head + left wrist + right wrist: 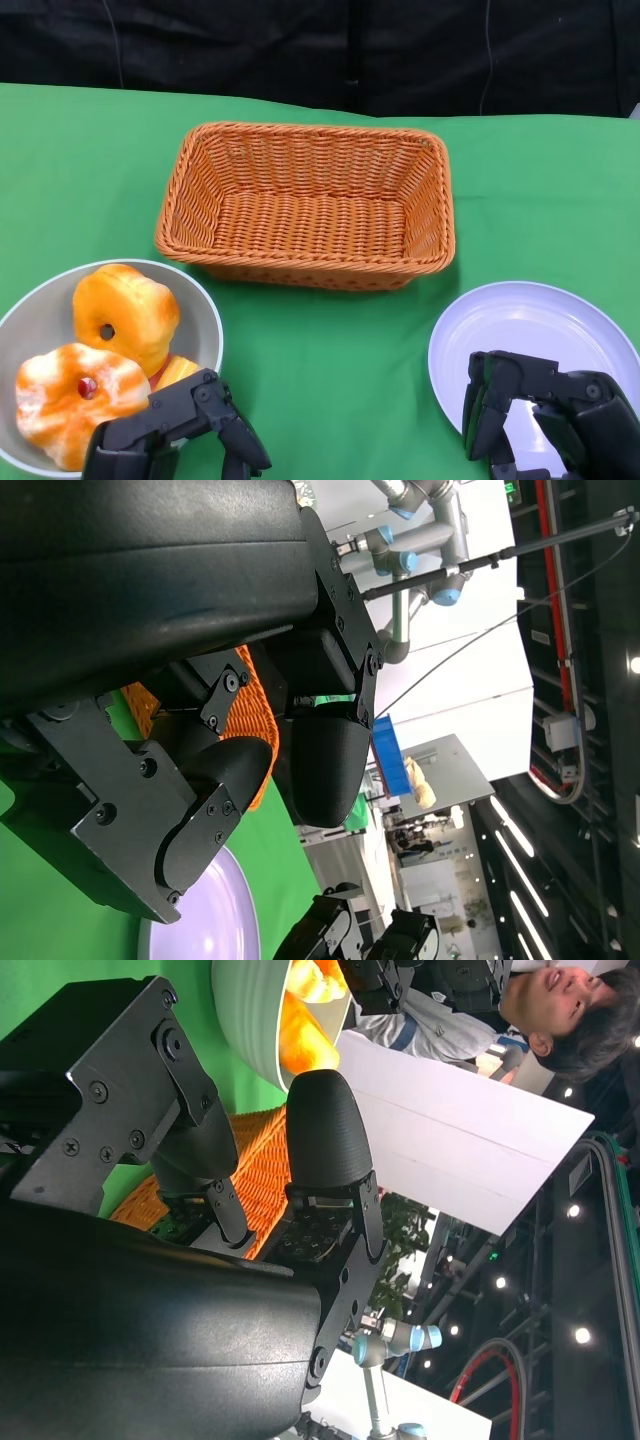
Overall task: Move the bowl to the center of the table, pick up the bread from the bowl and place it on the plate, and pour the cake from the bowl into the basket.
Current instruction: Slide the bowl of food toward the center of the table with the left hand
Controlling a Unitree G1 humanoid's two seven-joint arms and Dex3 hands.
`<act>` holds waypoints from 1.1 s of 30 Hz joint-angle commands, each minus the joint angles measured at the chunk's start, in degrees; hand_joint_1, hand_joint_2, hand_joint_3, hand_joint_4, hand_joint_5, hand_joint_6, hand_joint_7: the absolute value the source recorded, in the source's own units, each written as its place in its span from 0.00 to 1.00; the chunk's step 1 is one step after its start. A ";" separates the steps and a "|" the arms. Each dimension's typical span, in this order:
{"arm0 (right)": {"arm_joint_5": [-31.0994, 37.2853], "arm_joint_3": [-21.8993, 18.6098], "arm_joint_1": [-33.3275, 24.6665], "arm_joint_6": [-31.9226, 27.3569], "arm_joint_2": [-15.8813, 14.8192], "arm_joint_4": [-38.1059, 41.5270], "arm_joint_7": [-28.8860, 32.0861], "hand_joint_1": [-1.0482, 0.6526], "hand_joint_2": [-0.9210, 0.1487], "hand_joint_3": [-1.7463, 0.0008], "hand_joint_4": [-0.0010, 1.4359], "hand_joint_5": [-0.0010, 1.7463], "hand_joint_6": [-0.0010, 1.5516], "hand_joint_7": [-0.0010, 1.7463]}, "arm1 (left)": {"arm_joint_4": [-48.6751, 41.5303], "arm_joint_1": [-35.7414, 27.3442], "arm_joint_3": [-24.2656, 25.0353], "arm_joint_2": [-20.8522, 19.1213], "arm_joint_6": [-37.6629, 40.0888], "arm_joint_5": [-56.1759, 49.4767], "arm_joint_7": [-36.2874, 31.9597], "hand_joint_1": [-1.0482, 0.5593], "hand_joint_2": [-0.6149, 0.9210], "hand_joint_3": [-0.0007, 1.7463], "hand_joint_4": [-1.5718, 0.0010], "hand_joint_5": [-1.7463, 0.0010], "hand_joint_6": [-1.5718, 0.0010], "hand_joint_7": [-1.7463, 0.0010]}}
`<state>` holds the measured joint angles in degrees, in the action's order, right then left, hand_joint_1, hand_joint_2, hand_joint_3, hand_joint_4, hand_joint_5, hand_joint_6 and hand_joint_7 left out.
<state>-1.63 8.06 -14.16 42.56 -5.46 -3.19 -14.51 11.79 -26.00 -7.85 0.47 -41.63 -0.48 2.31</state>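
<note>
A grey bowl sits at the table's near left and also shows in the right wrist view. It holds a round orange bread, an orange-and-white cake with a red centre, and a small orange piece. My left hand hovers at the bowl's near right rim and holds nothing. A white plate lies at the near right. My right hand hangs over the plate's near part, fingers bent downward and apart, empty. An empty wicker basket stands in the middle.
Green cloth covers the table, with bare cloth between bowl and plate. A black backdrop runs behind the far edge. In the right wrist view a person is beside the table. The left wrist view shows the basket and plate.
</note>
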 commanded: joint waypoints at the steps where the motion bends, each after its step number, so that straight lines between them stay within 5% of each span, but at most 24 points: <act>1: -0.73 -0.06 -0.37 -0.25 -0.76 -0.80 -0.19 0.80 0.59 0.00 0.64 1.00 0.54 0.91 | -0.22 -0.14 0.48 -0.18 -0.68 -0.18 -0.02 0.67 0.62 0.93 0.44 0.02 0.46 0.12; 20: -1.05 0.15 -0.22 -0.05 -0.88 -0.39 -0.71 0.79 0.61 0.00 0.65 1.00 0.54 0.91 | 1.51 -0.30 1.84 0.47 0.08 0.29 -0.46 0.69 0.68 0.86 0.46 0.01 0.48 0.13; 29: -1.20 0.04 -0.24 -0.27 -1.00 -0.52 -0.65 0.79 0.61 0.00 0.65 1.00 0.54 0.91 | 2.69 0.01 1.98 0.63 -0.10 2.95 0.02 0.69 0.75 0.72 0.51 0.08 0.52 0.22; 33: -0.70 -0.10 -0.19 -0.13 -0.88 -0.41 -0.35 0.79 0.61 0.00 0.65 1.00 0.54 0.91 | 5.66 0.41 4.11 1.04 0.48 4.69 -0.90 0.54 0.84 0.43 0.59 0.22 0.61 0.40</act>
<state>-2.10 8.44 -14.18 42.50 -5.73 -3.20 -15.09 16.22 -25.69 -4.39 1.56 -41.17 3.27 2.09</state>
